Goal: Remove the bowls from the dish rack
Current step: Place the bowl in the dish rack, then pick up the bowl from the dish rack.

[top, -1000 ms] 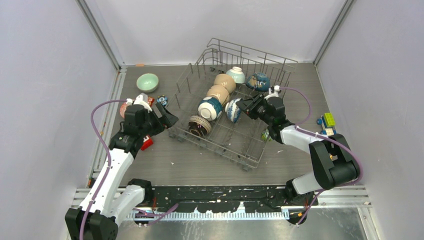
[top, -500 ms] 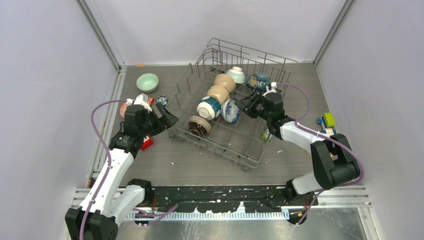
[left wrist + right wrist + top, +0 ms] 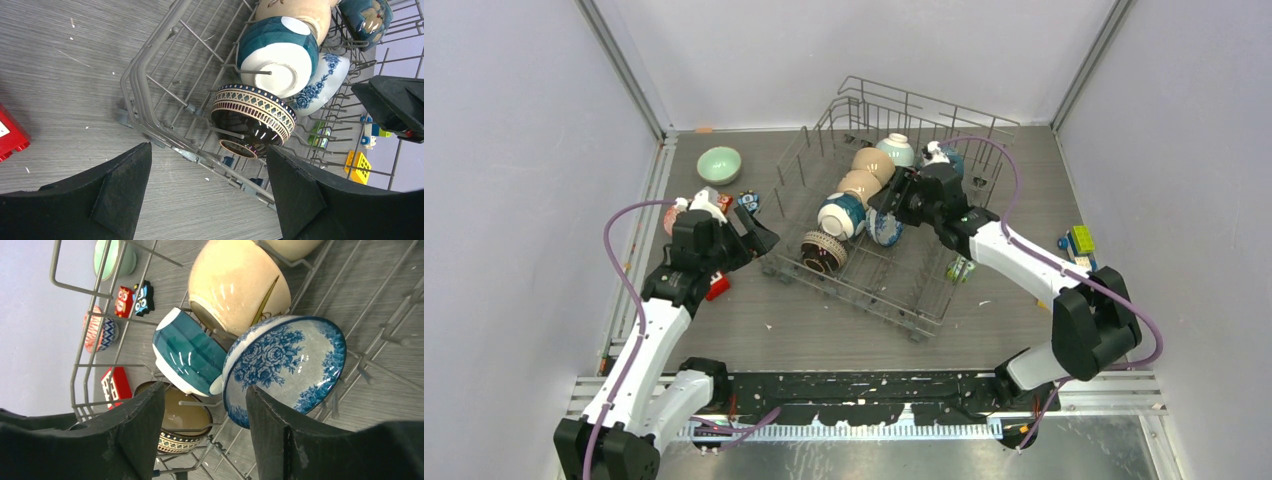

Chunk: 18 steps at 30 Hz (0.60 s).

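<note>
Several bowls (image 3: pixel 861 185) are left in the rack (image 3: pixel 904 285). The floral bowl (image 3: pixel 285 360) is faced by the right gripper (image 3: pixel 202 400), jaws parted and empty; its rim must be pinched next. The left gripper (image 3: pixel 207 152) is likewise held open.

Left claw (image 3: pixel 207 165), right claw (image 3: pixel 205 395): both agape.

A red block (image 3: pixel 717 287) lies far left; green-yellow toy bricks (image 3: pixel 1079 240) sit far right.
</note>
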Each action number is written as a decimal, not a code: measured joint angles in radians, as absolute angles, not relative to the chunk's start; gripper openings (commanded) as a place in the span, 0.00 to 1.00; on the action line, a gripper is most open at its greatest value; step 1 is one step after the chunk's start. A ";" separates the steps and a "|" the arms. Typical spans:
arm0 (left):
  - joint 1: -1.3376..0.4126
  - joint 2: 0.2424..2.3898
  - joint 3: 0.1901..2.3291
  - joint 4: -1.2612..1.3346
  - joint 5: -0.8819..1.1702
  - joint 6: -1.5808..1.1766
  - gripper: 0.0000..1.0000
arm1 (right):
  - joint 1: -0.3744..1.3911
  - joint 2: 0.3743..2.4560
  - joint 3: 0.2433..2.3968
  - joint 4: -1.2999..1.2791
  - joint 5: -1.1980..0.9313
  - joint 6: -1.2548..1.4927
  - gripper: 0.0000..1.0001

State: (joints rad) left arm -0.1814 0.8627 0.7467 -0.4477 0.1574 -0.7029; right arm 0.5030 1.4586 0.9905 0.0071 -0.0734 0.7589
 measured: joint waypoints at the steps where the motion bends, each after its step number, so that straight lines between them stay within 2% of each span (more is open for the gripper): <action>1: -0.181 0.860 0.747 -0.448 0.157 -0.702 0.85 | 0.513 1.465 1.018 -0.025 -0.057 0.745 0.64; 9: -0.181 0.846 0.747 -0.461 0.149 -0.698 0.85 | 0.538 1.553 1.119 -0.189 0.020 0.686 0.59; 18: -0.181 0.846 0.747 -0.466 0.142 -0.695 0.85 | 0.557 1.608 1.155 -0.240 0.028 0.683 0.51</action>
